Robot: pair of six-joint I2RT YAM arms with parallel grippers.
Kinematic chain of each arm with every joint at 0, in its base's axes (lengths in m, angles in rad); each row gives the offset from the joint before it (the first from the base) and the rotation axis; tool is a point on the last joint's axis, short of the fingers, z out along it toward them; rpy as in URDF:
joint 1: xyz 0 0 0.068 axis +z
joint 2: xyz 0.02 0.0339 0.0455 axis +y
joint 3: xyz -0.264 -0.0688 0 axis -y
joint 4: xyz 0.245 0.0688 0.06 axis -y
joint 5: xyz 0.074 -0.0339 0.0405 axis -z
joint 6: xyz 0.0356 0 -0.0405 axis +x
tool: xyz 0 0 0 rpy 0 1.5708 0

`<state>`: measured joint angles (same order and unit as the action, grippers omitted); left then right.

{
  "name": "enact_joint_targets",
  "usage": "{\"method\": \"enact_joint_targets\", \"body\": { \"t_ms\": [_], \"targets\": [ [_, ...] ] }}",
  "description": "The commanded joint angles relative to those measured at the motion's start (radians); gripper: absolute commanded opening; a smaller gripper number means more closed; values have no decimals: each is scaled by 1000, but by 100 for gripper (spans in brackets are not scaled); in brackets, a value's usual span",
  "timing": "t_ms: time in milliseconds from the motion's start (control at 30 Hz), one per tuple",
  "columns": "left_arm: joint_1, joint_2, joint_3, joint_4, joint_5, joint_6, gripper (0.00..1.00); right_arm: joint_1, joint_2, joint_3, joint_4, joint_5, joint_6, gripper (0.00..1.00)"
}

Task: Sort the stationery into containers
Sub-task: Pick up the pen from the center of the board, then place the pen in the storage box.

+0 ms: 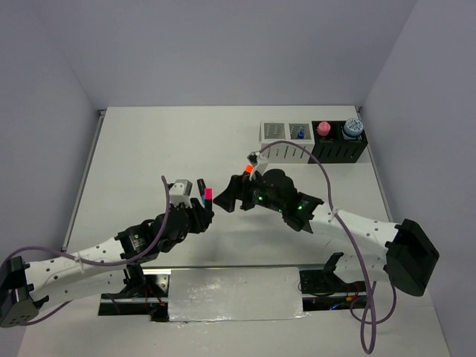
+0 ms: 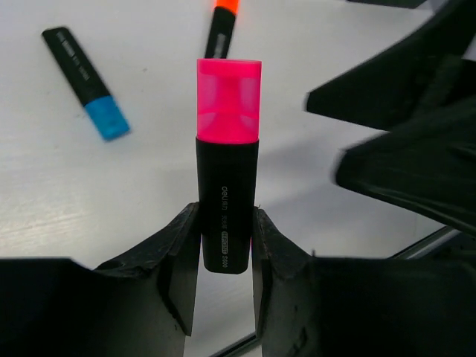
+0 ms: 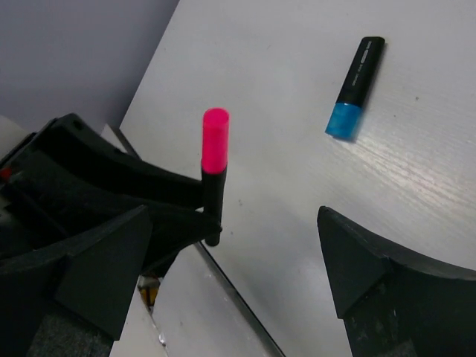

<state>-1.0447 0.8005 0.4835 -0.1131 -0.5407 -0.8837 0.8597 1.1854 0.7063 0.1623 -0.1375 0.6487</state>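
Where the left gripper [image 2: 225,223] closes, its two jaws are clamped on the black barrel of the pink-capped highlighter [image 2: 227,149]. They hold it upright near its lower end, with the cap pointing to twelve o'clock in the left wrist view. That highlighter is off the table [image 1: 149,163], gripped on both sides.

The right gripper [image 1: 225,195] has its jaws spread wide apart and holds nothing. In the top view it sits just beside the held highlighter at three o'clock, with its open mouth facing it. In the right wrist view the pink cap stands between the two dark fingers, closer to the nine o'clock one and touching neither.

Two more highlighters lie flat on the table beyond the grip. In the left wrist view the blue-capped highlighter [image 2: 85,82] is at ten o'clock and the orange-capped highlighter [image 2: 222,26] at twelve o'clock, well apart from each other.

Farther out, at about two o'clock from the grippers in the top view, the four containers stand in a row. From nine to three o'clock these are two white boxes [image 1: 273,132] and then two black boxes [image 1: 338,151]. The second white box holds something blue, too small to identify. A pink-capped bottle [image 1: 323,128] is in the first black box and a blue roll [image 1: 352,128] in the second.
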Motion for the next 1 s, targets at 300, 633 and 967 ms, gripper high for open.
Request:
{"method": "enact_joint_targets", "body": {
  "t_ms": [300,633,967],
  "targets": [
    [-5,5,15,240,174,250,0,52,141,130,149,105,20,71],
    [-5,37,134,82,9,275,99,56,105,99,158,108,-48,0],
    [-2,75,335,-397,-177,47,99,-210,141,225,247,539,-512,0]
  ]
}}
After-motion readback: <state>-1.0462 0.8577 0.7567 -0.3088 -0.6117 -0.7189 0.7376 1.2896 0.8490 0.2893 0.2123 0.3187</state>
